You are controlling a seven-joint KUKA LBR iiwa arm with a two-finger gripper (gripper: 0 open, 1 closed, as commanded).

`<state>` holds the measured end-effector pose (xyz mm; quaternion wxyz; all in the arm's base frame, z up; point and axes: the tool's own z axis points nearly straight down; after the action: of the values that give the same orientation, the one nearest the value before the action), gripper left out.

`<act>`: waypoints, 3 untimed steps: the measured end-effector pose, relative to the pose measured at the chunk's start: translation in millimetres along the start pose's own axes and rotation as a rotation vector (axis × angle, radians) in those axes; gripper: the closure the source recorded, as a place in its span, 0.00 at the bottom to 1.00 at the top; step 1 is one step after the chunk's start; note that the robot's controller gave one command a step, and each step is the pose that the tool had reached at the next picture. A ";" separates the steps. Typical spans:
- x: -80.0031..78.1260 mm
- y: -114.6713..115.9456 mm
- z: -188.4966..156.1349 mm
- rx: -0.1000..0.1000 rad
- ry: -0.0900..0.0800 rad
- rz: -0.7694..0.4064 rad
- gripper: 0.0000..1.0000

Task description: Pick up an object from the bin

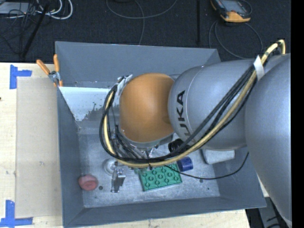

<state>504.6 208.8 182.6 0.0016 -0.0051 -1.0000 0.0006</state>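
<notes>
My gripper hangs below the orange wrist cover, low over the bin floor at the front left. A pink-red round disc lies on the floor just to its left, apart from it. Just right of the gripper lies a flat green studded building plate. A small blue cylinder rests at that plate's far right corner. Nothing shows between the gripper's tips.
A white block lies at the right of the bin, partly under the arm. The arm, its orange cover and its cable loops hide the middle of the bin. The front wall is close below the gripper.
</notes>
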 end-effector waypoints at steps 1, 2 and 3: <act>14.6 24.3 112.6 -0.005 -0.015 0.073 0.00; 13.0 29.3 111.2 -0.003 -0.012 0.007 0.00; 6.2 34.0 111.5 0.000 -0.004 0.021 0.00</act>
<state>498.4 242.7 71.1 -0.0003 -0.0156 -0.9999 0.0005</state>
